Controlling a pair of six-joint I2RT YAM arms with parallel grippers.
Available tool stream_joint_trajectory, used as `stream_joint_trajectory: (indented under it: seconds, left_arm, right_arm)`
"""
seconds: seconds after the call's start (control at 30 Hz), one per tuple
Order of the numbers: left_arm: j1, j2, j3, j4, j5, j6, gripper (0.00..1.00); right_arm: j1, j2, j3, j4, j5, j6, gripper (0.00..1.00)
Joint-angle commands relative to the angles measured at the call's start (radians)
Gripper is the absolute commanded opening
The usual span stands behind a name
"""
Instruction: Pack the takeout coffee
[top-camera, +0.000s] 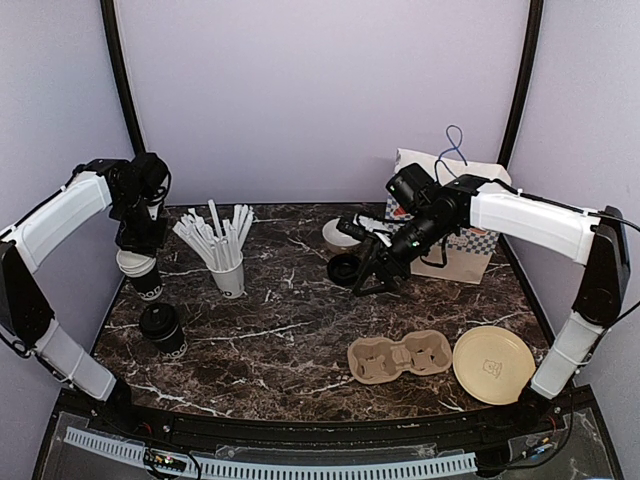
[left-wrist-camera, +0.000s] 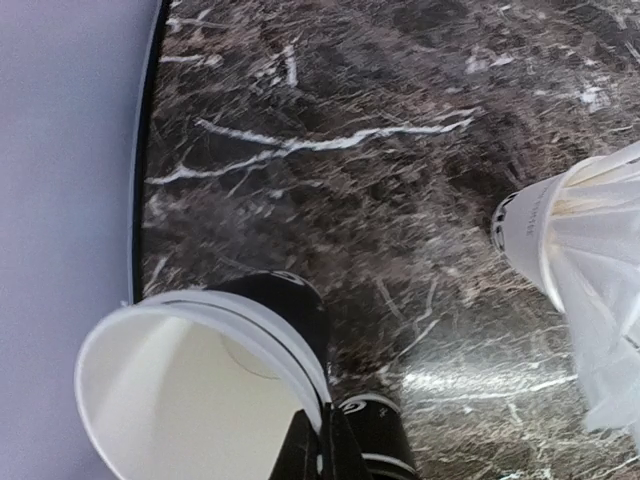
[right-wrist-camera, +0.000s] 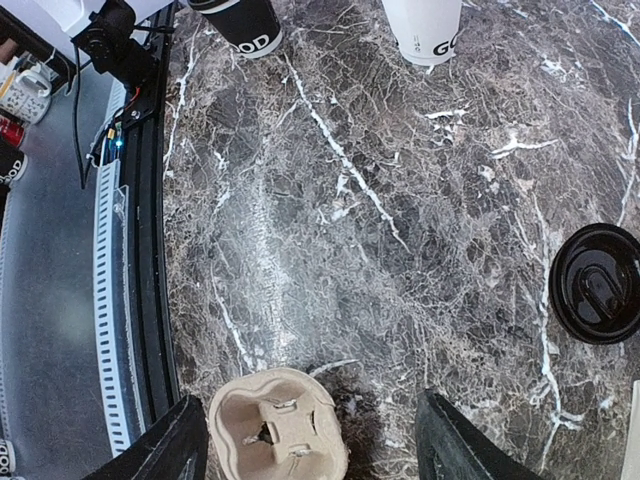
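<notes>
My left gripper (top-camera: 136, 247) is shut on the white rim of the top black paper cup (top-camera: 137, 264) of a nested stack at the table's left. In the left wrist view the fingers (left-wrist-camera: 318, 452) pinch that rim, and the cup's white inside (left-wrist-camera: 190, 395) faces the camera. Another black cup (top-camera: 162, 326), lidded, stands nearer the front edge. My right gripper (top-camera: 372, 264) is open and empty above the table's middle, right of a loose black lid (top-camera: 345, 268). In the right wrist view that lid (right-wrist-camera: 598, 283) lies outside the fingers (right-wrist-camera: 455, 450).
A white cup of white sticks (top-camera: 228, 268) stands right of the cup stack. A cardboard cup carrier (top-camera: 400, 357) and a tan round plate (top-camera: 493, 363) lie at the front right. A paper bag (top-camera: 455, 215) and a white bowl (top-camera: 338, 232) sit at the back.
</notes>
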Motion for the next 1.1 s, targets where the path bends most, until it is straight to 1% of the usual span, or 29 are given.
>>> stream_joint_trajectory:
  seconds: [0.0, 0.03, 0.07, 0.1, 0.13, 0.17, 0.2, 0.23, 0.27, 0.3, 0.33, 0.37, 0.4, 0.43, 0.5, 0.53, 0.57, 0.6, 0.63, 0.73, 0.83, 0.87, 0.93, 1.0, 1.07]
  left_arm:
    - [0.056, -0.034, 0.048, -0.088, 0.074, 0.008, 0.0]
    - [0.06, -0.062, -0.006, -0.002, 0.074, 0.005, 0.0]
    - [0.018, -0.071, -0.011, -0.005, -0.135, -0.01, 0.0]
    - [-0.003, -0.052, 0.017, -0.079, -0.181, -0.029, 0.0]
    - [0.026, -0.034, 0.006, -0.065, 0.074, -0.001, 0.0]
    - [0.073, -0.056, -0.038, 0.046, 0.226, 0.023, 0.0]
    - [0.053, -0.08, -0.064, 0.073, 0.104, 0.006, 0.0]
    - [-0.025, -0.06, -0.047, -0.005, -0.053, -0.024, 0.0]
    - [-0.029, -0.003, -0.005, -0.052, -0.09, -0.022, 0.0]
    - [0.027, 0.0, -0.019, -0.018, 0.041, 0.004, 0.0]
    - [0.027, -0.03, -0.054, 0.017, 0.039, -0.006, 0.0]
    - [-0.032, -0.037, -0.048, 0.014, -0.06, -0.019, 0.0]
    - [-0.038, -0.02, -0.015, -0.018, -0.132, -0.028, 0.0]
    - [-0.004, -0.008, -0.004, -0.07, -0.115, -0.034, 0.0]
    - [0.005, -0.032, 0.009, -0.064, -0.115, -0.022, 0.0]
    - [0.022, -0.047, -0.004, -0.043, -0.056, -0.009, 0.0]
    - [0.034, -0.071, -0.01, -0.01, 0.044, 0.013, 0.0]
    - [0.053, -0.077, -0.009, -0.002, 0.081, 0.02, 0.0]
    - [0.055, -0.081, 0.001, -0.023, 0.09, 0.02, 0.0]
    - [0.056, -0.104, 0.111, -0.121, 0.074, 0.004, 0.0]
    - [0.051, -0.177, 0.198, -0.164, 0.109, 0.022, 0.0]
    - [0.025, -0.191, 0.216, -0.159, 0.117, 0.027, 0.0]
    - [-0.015, -0.22, 0.194, -0.148, 0.212, 0.037, 0.0]
    - [-0.055, -0.241, 0.161, -0.142, 0.367, 0.025, 0.0]
    - [-0.102, -0.255, 0.165, -0.152, 0.406, 0.01, 0.0]
  right_arm:
    - [0.002, 0.007, 0.032, -0.006, -0.019, -0.007, 0.71]
    - [0.003, 0.006, 0.03, -0.005, -0.019, -0.007, 0.71]
    - [0.004, 0.008, 0.03, -0.002, -0.018, -0.007, 0.71]
    - [0.003, 0.011, 0.031, -0.003, -0.02, -0.007, 0.71]
    - [0.004, 0.017, 0.035, -0.005, -0.022, -0.008, 0.71]
    - [0.004, 0.022, 0.04, -0.009, -0.025, -0.008, 0.71]
    - [0.004, 0.027, 0.044, -0.011, -0.028, -0.007, 0.71]
    - [0.005, 0.031, 0.05, -0.015, -0.031, -0.008, 0.71]
    - [0.005, 0.034, 0.055, -0.017, -0.033, -0.008, 0.71]
    - [0.006, 0.034, 0.056, -0.02, -0.034, -0.008, 0.71]
    - [0.007, 0.034, 0.057, -0.019, -0.034, -0.009, 0.71]
    - [0.007, 0.034, 0.058, -0.019, -0.032, -0.01, 0.71]
    - [0.007, 0.034, 0.057, -0.02, -0.031, -0.01, 0.71]
    - [0.007, 0.033, 0.055, -0.021, -0.03, -0.009, 0.71]
    - [0.007, 0.031, 0.051, -0.017, -0.028, -0.011, 0.71]
    - [0.007, 0.033, 0.052, -0.018, -0.026, -0.01, 0.71]
    - [0.008, 0.032, 0.052, -0.017, -0.027, -0.01, 0.71]
    - [0.007, 0.033, 0.054, -0.02, -0.028, -0.012, 0.71]
    - [0.008, 0.035, 0.058, -0.022, -0.032, -0.014, 0.71]
    - [0.009, 0.035, 0.073, -0.029, -0.044, -0.03, 0.72]
    - [0.011, 0.035, 0.101, -0.042, -0.05, -0.052, 0.77]
    - [0.012, 0.038, 0.115, -0.048, -0.055, -0.063, 0.79]
    - [0.022, 0.043, 0.147, -0.067, -0.059, -0.09, 0.83]
    - [0.036, 0.051, 0.192, -0.084, -0.046, -0.115, 0.86]
    - [0.049, 0.059, 0.224, -0.094, -0.032, -0.129, 0.87]
